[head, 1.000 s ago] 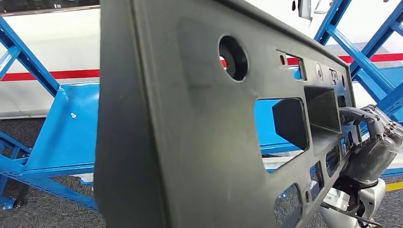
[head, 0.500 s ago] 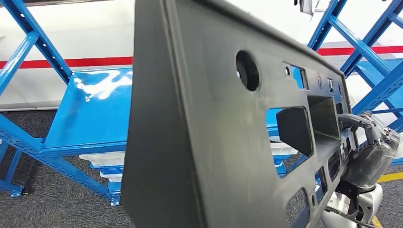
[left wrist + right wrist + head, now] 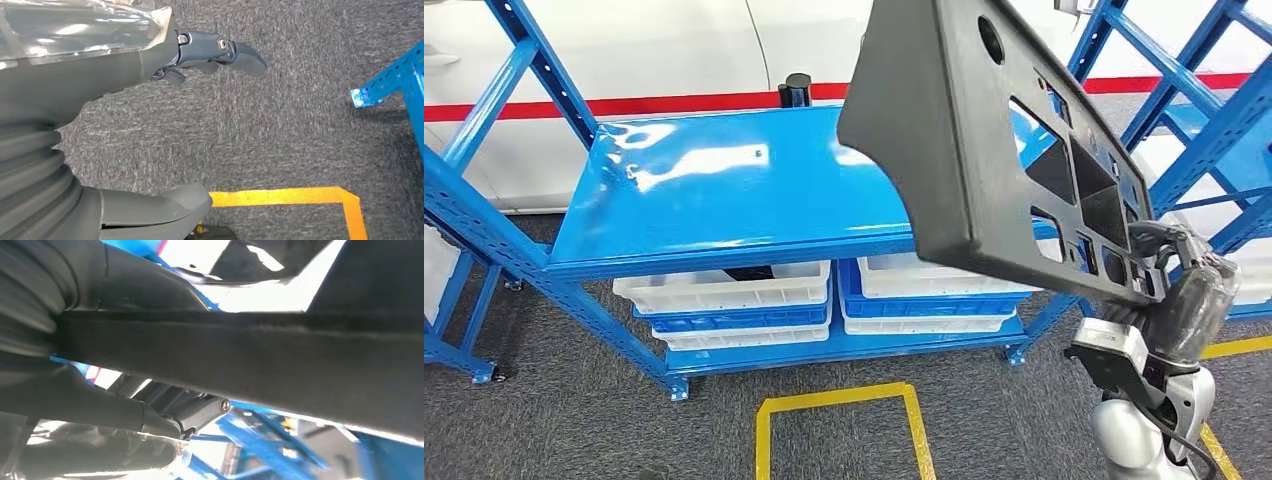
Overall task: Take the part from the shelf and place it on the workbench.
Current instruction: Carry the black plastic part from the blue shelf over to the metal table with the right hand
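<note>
Black moulded plastic panel (image 3: 984,130) carried away from the glossy blue steel shelf (image 3: 724,190).
Within a second the view had swung, revealing it; right hand (image 3: 1179,290) gripped the panel's edge, left hand (image 3: 100,125) hung with fingers apart, holding nothing.

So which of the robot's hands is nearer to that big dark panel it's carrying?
Right. The right hand grips the dark panel at its lower end, fingers around its edge. The left hand hangs over the grey carpet, holding nothing.

A blue shelf (image 3: 724,200) stands on grey carpet (image 3: 574,420), white bins (image 3: 724,290) on its lower tier.
</note>
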Available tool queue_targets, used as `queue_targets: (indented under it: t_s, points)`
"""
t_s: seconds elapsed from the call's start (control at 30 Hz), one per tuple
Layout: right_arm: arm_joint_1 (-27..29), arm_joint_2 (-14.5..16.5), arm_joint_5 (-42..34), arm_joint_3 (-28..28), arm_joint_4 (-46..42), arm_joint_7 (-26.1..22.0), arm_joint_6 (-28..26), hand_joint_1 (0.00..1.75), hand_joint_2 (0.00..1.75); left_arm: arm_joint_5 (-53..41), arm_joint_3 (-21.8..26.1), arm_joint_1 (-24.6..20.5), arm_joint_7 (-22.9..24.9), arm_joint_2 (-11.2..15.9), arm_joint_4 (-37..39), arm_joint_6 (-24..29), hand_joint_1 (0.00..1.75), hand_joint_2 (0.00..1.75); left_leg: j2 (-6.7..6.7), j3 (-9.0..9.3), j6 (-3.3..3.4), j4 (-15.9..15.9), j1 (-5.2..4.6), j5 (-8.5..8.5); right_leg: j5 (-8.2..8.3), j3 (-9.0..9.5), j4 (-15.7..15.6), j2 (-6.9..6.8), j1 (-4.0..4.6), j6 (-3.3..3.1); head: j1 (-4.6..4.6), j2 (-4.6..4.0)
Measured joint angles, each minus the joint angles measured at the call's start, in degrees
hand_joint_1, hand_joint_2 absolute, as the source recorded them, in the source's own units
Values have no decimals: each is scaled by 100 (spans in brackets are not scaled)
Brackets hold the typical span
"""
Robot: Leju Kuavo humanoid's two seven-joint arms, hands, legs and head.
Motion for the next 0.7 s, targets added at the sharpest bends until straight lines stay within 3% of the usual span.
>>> queue_targets:
  t_s: [0.03,0.07,0.1,0.17,0.2,0.23,0.27,0.3,0.37,0.43,0.5,0.53,0.6,0.67,0.7]
  points:
    - [-6,9,6,-18,66,24,19,175,175,-2,6,5,0,6,1,0,0,175,-5,-39,-33,55,12,-87,57,-52,2,-9,-28,-60,-3,0]
    - [-9,21,9,-30,122,43,30,175,175,-3,10,10,0,11,1,0,0,175,-8,-102,-68,196,23,-278,124,-103,-5,-22,-61,-121,-10,0]
    - [-12,32,13,-38,169,53,37,175,175,-3,13,12,0,15,2,0,0,175,-9,-193,-99,467,41,-575,197,-165,-5,-32,-87,-168,-15,0]
    - [-13,51,17,-47,233,57,40,175,175,-4,13,15,0,16,2,0,0,175,-5,-382,-162,1230,62,-1128,336,-310,7,-42,-77,-203,-28,0]
    - [-12,60,18,-48,264,57,40,175,175,-5,13,15,0,17,2,0,0,175,-4,-423,-188,1555,74,-1238,402,-402,22,-43,-76,-191,-30,0]
    - [-11,68,19,-49,293,58,40,175,175,-5,13,16,0,19,2,0,0,175,-3,-382,-209,1704,89,-1210,457,-494,47,-44,-80,-174,-31,0]
    - [-10,74,19,-51,320,58,39,175,175,-5,13,15,0,21,2,0,0,175,-1,-234,-223,1639,106,-1088,500,-584,82,-44,-88,-149,-31,0]
    - [-10,80,20,-54,342,58,38,175,175,-5,13,13,0,23,2,0,0,175,1,13,-234,1371,126,-943,535,-668,127,-45,-99,-122,-33,0]
    - [-14,88,20,-70,366,58,36,175,175,-5,13,-1,0,26,1,0,0,175,-8,588,-233,584,146,-880,580,-807,233,-47,-95,-61,-35,0]
    - [-19,93,25,-89,379,57,34,175,175,-7,13,-14,0,26,0,0,0,175,-25,843,-177,155,120,-972,641,-882,287,-56,-74,28,-31,0]
    - [-20,96,33,-104,390,56,33,175,175,-8,13,-16,0,24,1,0,0,175,-20,797,-53,110,94,-919,720,-916,273,-61,-71,133,-26,0]
    - [-19,97,35,-114,398,56,33,175,175,-8,13,-20,0,23,1,0,0,175,-9,752,23,93,90,-861,686,-960,306,-55,-74,151,-27,0]
    - [-18,96,37,-132,415,56,33,175,175,-8,15,-33,0,28,1,1,0,175,16,621,153,57,99,-717,364,-1131,648,-39,-77,105,0,0]
    - [-17,95,37,-140,432,56,33,175,175,-10,17,-39,0,31,0,1,0,175,27,448,198,61,82,-578,-121,-1348,1382,-18,-83,49,29,0]
    - [-15,95,36,-141,441,56,33,175,175,-11,17,-37,0,28,0,0,0,175,31,358,200,64,75,-509,-262,-1405,1726,-11,-82,65,30,0]
